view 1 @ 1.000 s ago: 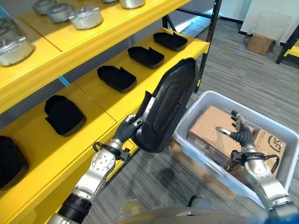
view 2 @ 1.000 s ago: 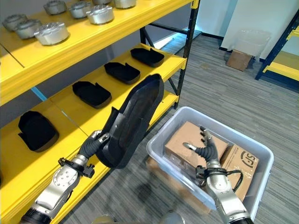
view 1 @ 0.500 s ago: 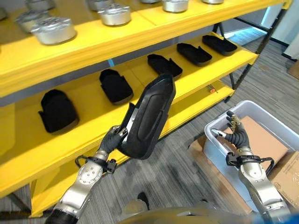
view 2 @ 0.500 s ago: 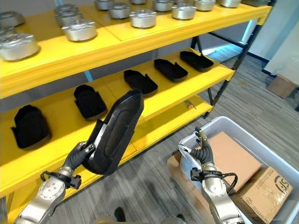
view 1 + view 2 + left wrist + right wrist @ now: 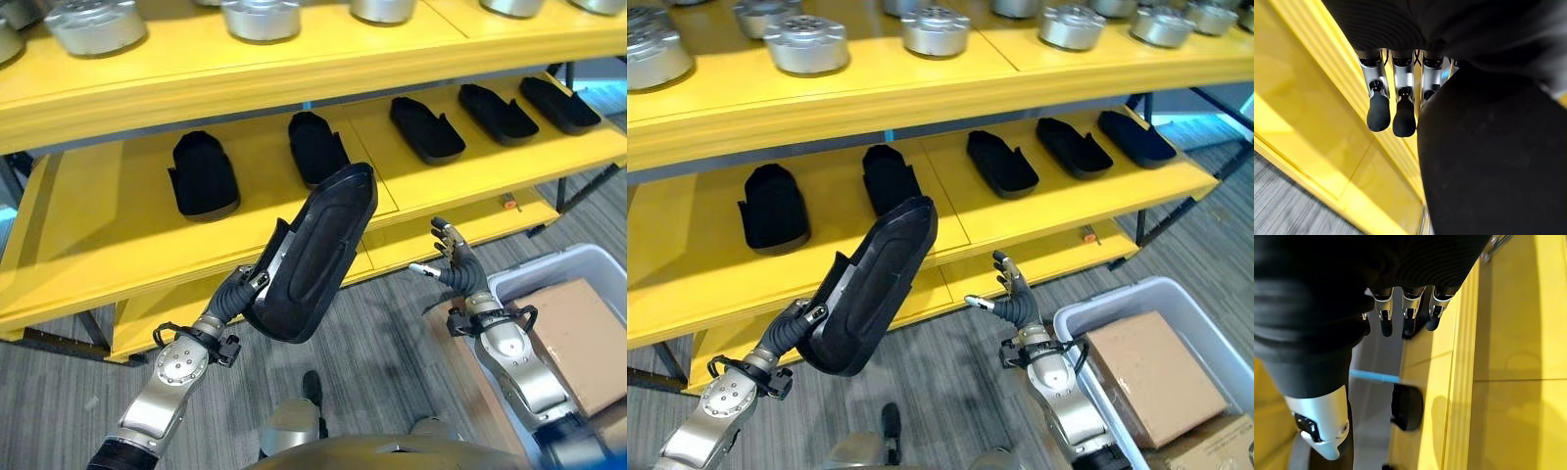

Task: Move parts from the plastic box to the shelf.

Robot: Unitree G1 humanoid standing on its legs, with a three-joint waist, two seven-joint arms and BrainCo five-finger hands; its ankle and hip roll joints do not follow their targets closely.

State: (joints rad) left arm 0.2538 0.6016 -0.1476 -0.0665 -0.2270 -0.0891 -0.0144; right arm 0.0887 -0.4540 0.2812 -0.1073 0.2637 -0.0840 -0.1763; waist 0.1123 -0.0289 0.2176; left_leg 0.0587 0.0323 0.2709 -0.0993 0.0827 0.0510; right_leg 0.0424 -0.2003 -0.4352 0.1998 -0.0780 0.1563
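My left hand (image 5: 233,295) is shut on the lower end of a long black moulded part (image 5: 315,247), holding it tilted upward in front of the yellow shelf (image 5: 108,240). In the left wrist view the part (image 5: 1493,161) lies against the fingers (image 5: 1397,116), with the shelf edge close behind. My right hand (image 5: 1015,302) hovers open and holds nothing, between the shelf's lower board and the grey plastic box (image 5: 1114,300). Its fingers (image 5: 1408,319) point toward the shelf.
Several black parts (image 5: 203,174) lie in a row on the middle shelf, with a free stretch at its left end. Silver metal parts (image 5: 807,41) stand on the upper shelf. A cardboard box (image 5: 1151,374) fills the plastic box at the lower right.
The camera has swung to face the shelf, so the plastic box now sits at the far right. My right hand has moved away from over the box; the left still holds the part.
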